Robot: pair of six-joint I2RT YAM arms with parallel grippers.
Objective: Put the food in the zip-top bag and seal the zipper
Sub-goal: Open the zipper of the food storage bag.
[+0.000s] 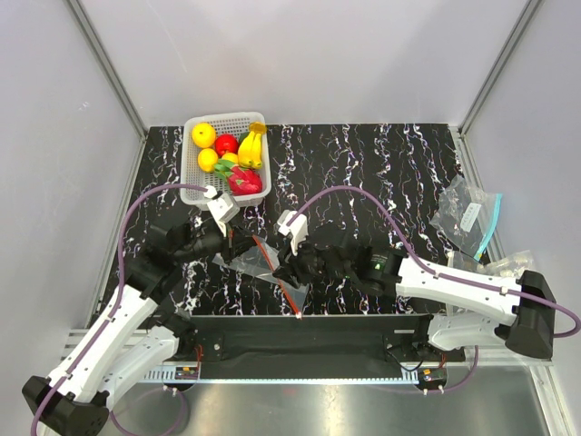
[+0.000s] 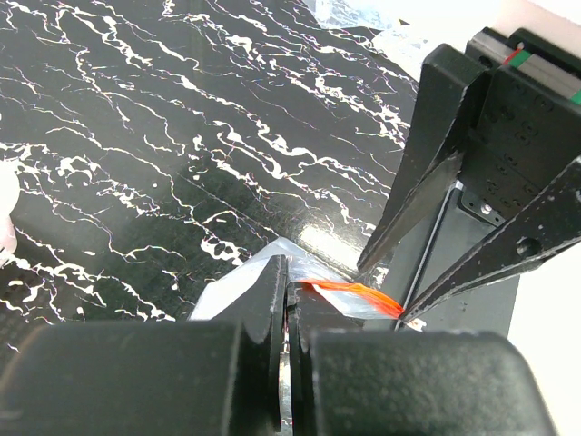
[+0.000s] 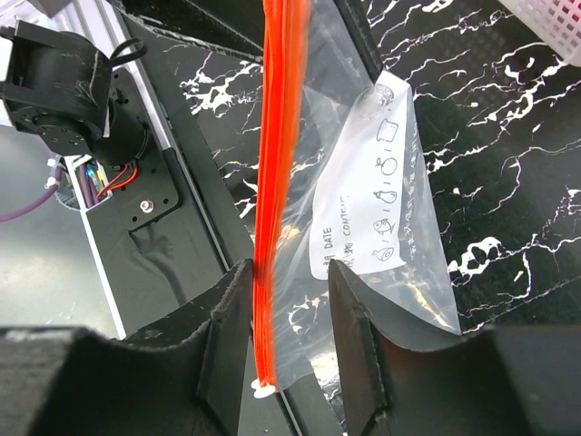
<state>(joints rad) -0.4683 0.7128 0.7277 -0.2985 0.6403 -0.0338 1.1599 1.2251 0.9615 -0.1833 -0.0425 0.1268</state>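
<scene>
A clear, floppy plastic zip-top bag (image 1: 251, 264) sits between the 2 grippers, close to the near edge of the black, white-veined marble worktop (image 1: 363, 163). Its long axis follows the red-orange zipper strip (image 3: 277, 182), which runs diagonally from far left to near right. A small white slider tab (image 3: 266, 391) sits at 1 end. The left gripper (image 2: 288, 291) is pressed together, pinching the bag's corner beside the zipper strip. The right gripper (image 3: 290, 277) is spread, with 1 finger on each side of the strip; the strip runs just beside 1 finger. A yellow banana bunch (image 1: 251, 145), a pink-red dragon fruit (image 1: 243, 180) and round yellow-orange fruits (image 1: 203, 134) lie in a white mesh basket (image 1: 189, 163) at the far left.
</scene>
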